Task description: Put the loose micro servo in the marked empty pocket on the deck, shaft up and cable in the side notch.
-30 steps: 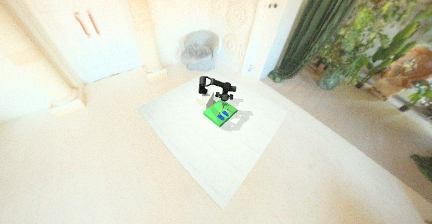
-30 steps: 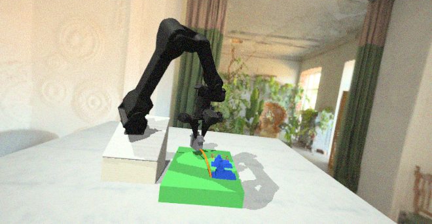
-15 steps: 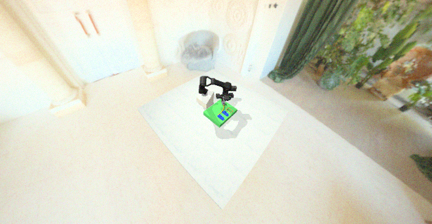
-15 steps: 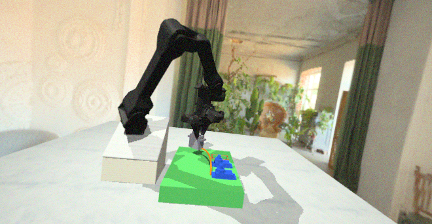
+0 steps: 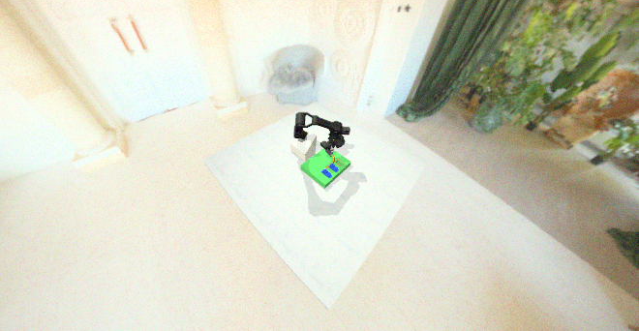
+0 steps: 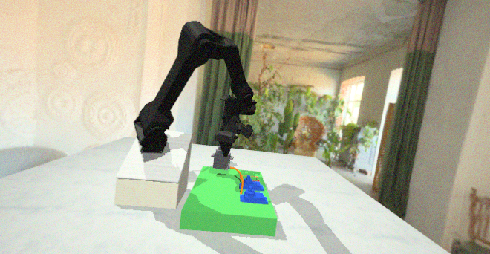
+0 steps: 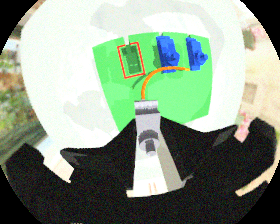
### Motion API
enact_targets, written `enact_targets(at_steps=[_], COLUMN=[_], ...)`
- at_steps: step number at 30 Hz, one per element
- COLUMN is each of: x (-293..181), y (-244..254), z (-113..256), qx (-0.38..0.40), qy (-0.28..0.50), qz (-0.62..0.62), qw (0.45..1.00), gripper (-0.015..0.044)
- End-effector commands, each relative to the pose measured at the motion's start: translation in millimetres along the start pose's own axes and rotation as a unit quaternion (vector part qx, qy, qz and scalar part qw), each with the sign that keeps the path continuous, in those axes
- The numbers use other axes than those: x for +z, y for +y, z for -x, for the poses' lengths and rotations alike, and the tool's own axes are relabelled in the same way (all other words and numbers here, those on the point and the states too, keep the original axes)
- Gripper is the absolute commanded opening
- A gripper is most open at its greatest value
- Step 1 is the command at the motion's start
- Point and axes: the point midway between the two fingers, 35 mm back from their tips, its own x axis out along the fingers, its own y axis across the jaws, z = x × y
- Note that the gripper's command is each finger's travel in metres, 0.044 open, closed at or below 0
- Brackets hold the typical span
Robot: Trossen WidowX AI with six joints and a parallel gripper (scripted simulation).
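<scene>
The grey micro servo (image 6: 221,161) (image 7: 147,121) is roughly upright in my gripper (image 6: 225,154) (image 7: 147,120), which is shut on it. Its round shaft (image 7: 150,145) faces up toward the wrist camera. The servo hangs a little above the back left of the green deck (image 5: 315,167) (image 6: 215,197) (image 7: 191,102). Its orange cable (image 6: 241,180) (image 7: 152,76) arcs over the deck toward the blue servos. The empty pocket (image 7: 132,60), outlined in red, lies ahead and slightly left of the held servo in the wrist view; its side notch is at the deck's edge. Finger contact is partly hidden.
Two blue servos (image 6: 254,197) (image 7: 167,54) (image 7: 195,54) sit in the deck in a row beside the pocket. The pale block (image 6: 146,191) under the arm's base stands left of the deck in the exterior view. The deck rests on a pale table top (image 5: 290,203).
</scene>
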Motion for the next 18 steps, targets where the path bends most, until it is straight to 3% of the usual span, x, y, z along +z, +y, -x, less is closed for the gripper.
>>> enact_targets(at_steps=[1, 18], x=[0.5, 39.2], y=[1.5, 6.7], z=[1.0, 1.4], qx=[0.003, 0.003], qy=[0.0, -0.001], qz=[0.056, 0.067], qw=[0.998, 0.998], gripper=[0.0, 0.0])
